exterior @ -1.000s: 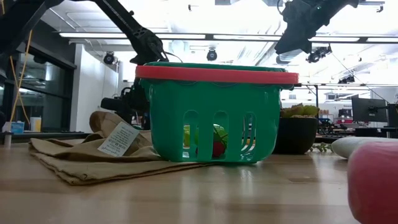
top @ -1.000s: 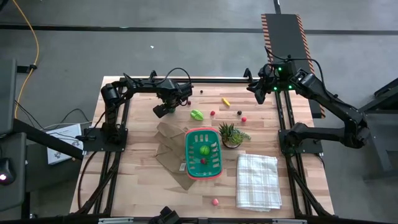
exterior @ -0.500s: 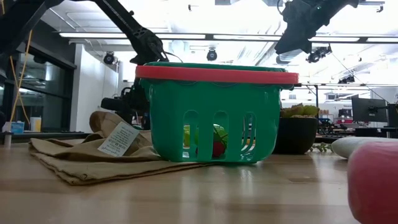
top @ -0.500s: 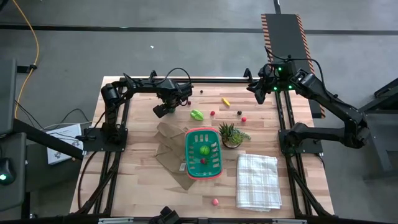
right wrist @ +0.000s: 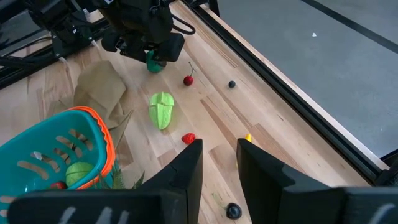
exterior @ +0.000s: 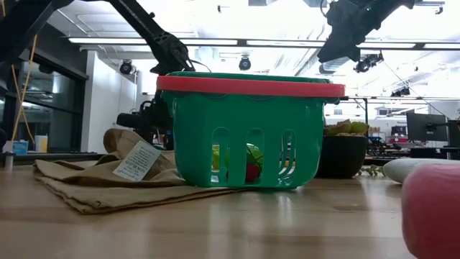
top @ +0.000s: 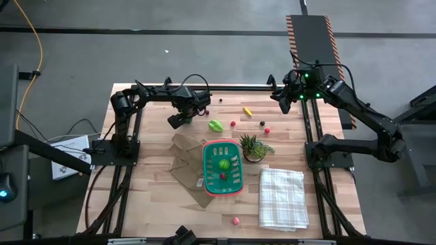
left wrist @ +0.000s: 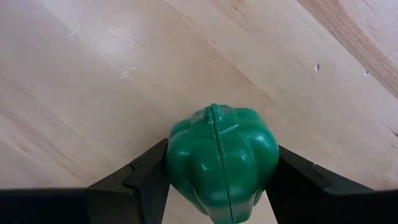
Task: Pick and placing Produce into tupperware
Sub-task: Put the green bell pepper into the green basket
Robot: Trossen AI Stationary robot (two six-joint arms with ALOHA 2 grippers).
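The teal basket with the orange rim [top: 222, 167] stands mid-table on a brown paper bag and holds a green round piece [top: 223, 163] and a red piece [top: 222, 177]. My left gripper [top: 178, 120] is at the far left, shut on a dark green toy pepper [left wrist: 217, 162]. A light green leafy piece [top: 215, 125], red balls [top: 233, 124], a yellow piece [top: 247, 110] and dark berries [top: 261, 123] lie on the wood behind the basket. My right gripper [right wrist: 219, 168] is open and empty, high over the far right. My left gripper pinches the pepper's two opposite sides [left wrist: 177, 171] between its two fingers [left wrist: 146, 183]. The fingers point almost straight down. The right wrist view shows the pepper [right wrist: 153, 63] just below the gripper; whether it touches the table, I cannot tell.
A spiky green potted plant [top: 252, 146] stands right of the basket. A white checked cloth [top: 281, 197] lies at the near right. The brown paper bag [top: 182, 160] spreads left of the basket. One red ball [top: 236, 220] lies near the front edge.
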